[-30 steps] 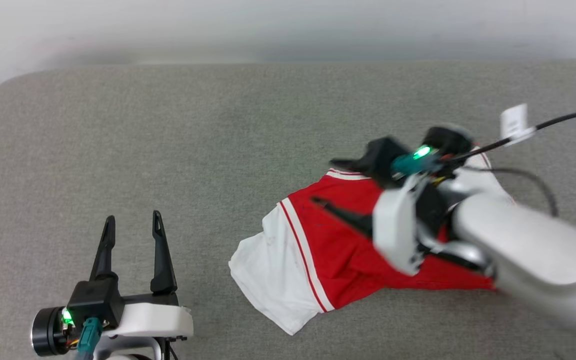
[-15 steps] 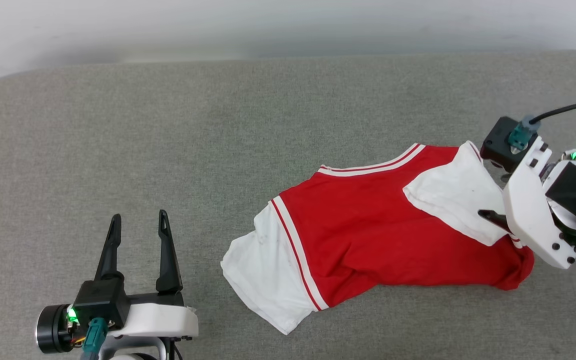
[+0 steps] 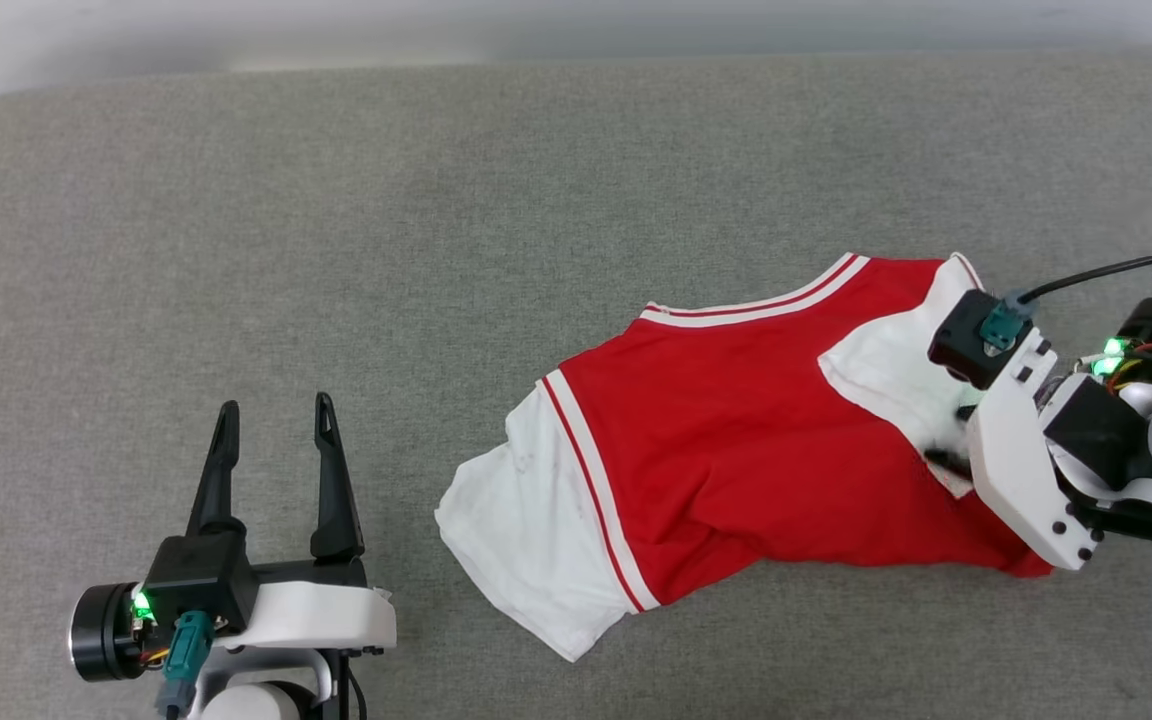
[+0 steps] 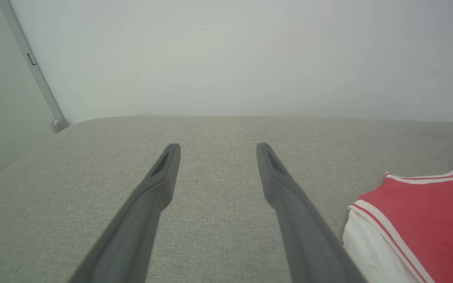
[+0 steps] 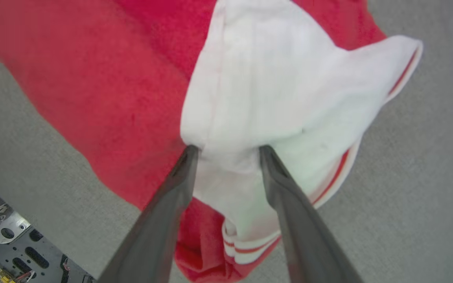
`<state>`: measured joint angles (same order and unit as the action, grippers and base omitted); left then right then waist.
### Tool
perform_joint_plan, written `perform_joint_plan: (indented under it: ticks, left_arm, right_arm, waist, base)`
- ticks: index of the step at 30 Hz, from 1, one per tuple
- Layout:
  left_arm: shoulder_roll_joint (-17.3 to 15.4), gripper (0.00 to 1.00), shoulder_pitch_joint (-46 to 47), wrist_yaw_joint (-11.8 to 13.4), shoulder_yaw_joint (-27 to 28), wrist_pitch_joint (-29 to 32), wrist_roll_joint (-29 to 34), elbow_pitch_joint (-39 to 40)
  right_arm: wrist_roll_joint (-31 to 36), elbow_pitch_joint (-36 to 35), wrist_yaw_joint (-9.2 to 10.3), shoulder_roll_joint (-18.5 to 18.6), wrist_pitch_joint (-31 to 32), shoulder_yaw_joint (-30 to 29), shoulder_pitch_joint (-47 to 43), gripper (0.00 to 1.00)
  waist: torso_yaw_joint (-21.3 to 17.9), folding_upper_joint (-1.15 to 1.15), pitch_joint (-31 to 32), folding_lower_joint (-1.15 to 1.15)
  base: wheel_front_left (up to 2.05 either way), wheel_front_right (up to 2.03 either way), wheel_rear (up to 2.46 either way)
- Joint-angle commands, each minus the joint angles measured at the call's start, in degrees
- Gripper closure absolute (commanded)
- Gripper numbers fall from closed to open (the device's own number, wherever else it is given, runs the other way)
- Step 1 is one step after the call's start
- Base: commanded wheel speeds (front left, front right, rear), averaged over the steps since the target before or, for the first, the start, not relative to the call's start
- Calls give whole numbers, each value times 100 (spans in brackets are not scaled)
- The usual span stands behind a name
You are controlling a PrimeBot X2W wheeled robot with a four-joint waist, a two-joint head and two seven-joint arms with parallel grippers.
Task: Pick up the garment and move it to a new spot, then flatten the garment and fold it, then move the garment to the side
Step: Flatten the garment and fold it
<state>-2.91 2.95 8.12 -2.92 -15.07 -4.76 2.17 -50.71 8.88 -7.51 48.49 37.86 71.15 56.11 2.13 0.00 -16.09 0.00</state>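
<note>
Lying rumpled on a grey upholstered surface (image 3: pixel 336 200), the red T-shirt (image 3: pixel 736 440) sat to the right of centre in the head view, its body bunched rather than spread flat. One white sleeve (image 3: pixel 526 550) splayed out toward the robot's left, while the other sleeve (image 5: pixel 273 86) lay folded back over the red chest.

The right gripper (image 3: pixel 948 435) pointed down at that folded sleeve. In the right wrist view its two dark fingers (image 5: pixel 187 165) stood apart with their tips a little above the cloth and a ridge of white fabric between them. The jaws were spread and had not yet pinched anything, so the shirt rested on the surface unheld. The placement suggested the arm was lining up a grasp on the sleeve, probably to pull it out to the right and flatten it.

The left gripper (image 3: pixel 276 420) hung at the lower left, well apart from the shirt, its jaws wide and empty, aimed over bare upholstery toward a pale wall (image 4: pixel 226 55), apparently parked out of the way.
</note>
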Motion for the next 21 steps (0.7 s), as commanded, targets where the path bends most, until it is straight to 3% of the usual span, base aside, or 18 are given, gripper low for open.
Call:
perform_joint_plan:
  ticks: [1, 4, 5, 11, 15, 21]
  left_arm:
    - [5, 0, 9, -7, 12, -14, 25, -19]
    - [4, 0, -57, -7, 12, -14, -4, -23]
    - [4, 0, -125, 22, -3, -14, -39, -10]
    - [3, 0, -251, 69, -36, -14, -64, 36]
    - [4, 0, -279, 78, -60, -14, -84, 69]
    - [4, 0, -251, 71, -97, -14, -93, 46]
  right_arm:
    - [-82, -59, 4, 11, -226, -66, 26, 100]
    - [-339, -237, 4, 108, -604, -294, -90, 100]
    - [-561, -406, 4, 304, -1035, -668, -238, 100]
    - [-1184, -272, 4, 661, -1978, -1774, -925, 100]
    - [-1604, 220, 4, 728, -2455, -2414, -1590, 100]
    - [-2059, 1641, 4, 434, -2869, -2992, -2535, 100]
  waist:
    - [-35, 0, 73, 0]
    - [-81, 0, 184, 0]
    - [-120, 0, 279, 0]
    - [-176, 0, 376, 0]
    - [-188, 0, 361, 0]
    - [-178, 0, 280, 0]
  base:
    - [0, 0, 0]
    - [0, 0, 0]
    - [0, 0, 0]
    - [0, 0, 0]
    - [0, 0, 0]
    - [0, 0, 0]
